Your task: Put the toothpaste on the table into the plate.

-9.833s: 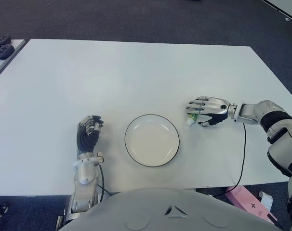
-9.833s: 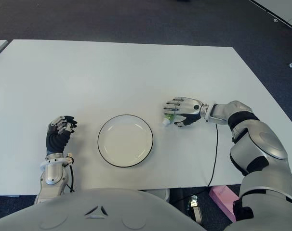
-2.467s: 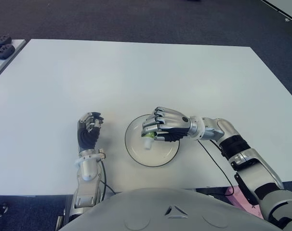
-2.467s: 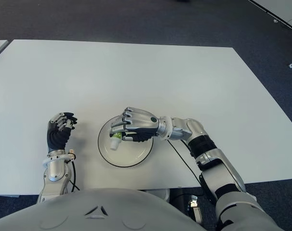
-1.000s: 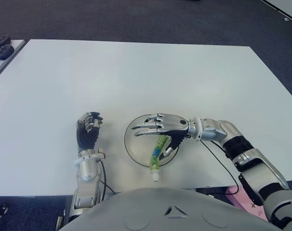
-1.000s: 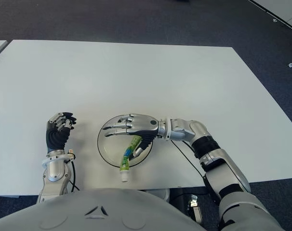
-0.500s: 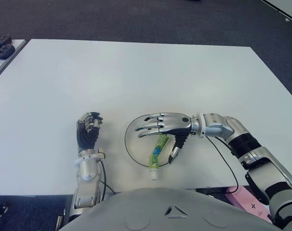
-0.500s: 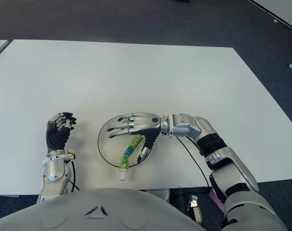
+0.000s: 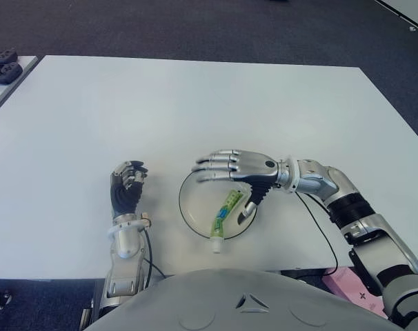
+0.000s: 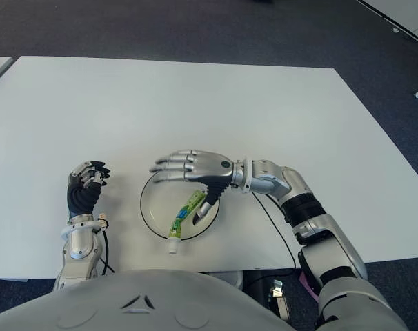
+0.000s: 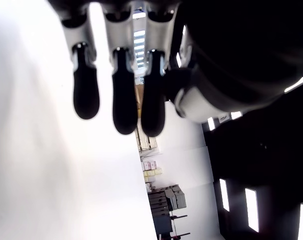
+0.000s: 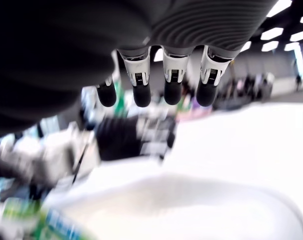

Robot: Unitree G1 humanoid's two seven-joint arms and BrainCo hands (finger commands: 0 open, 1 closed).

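The toothpaste (image 9: 223,218) is lying slantwise in the plate (image 9: 194,205), its cap poking over the near rim, while the right hand (image 9: 236,169) is hovering above the plate, fingers spread and empty, and should lift straight clear; the left hand (image 9: 126,187) is curled left of the plate.

Bare white table (image 9: 195,103) beyond plate (image 9: 192,214); toothpaste tube (image 9: 223,217) across near rim, right hand (image 9: 236,169) spread over far rim.
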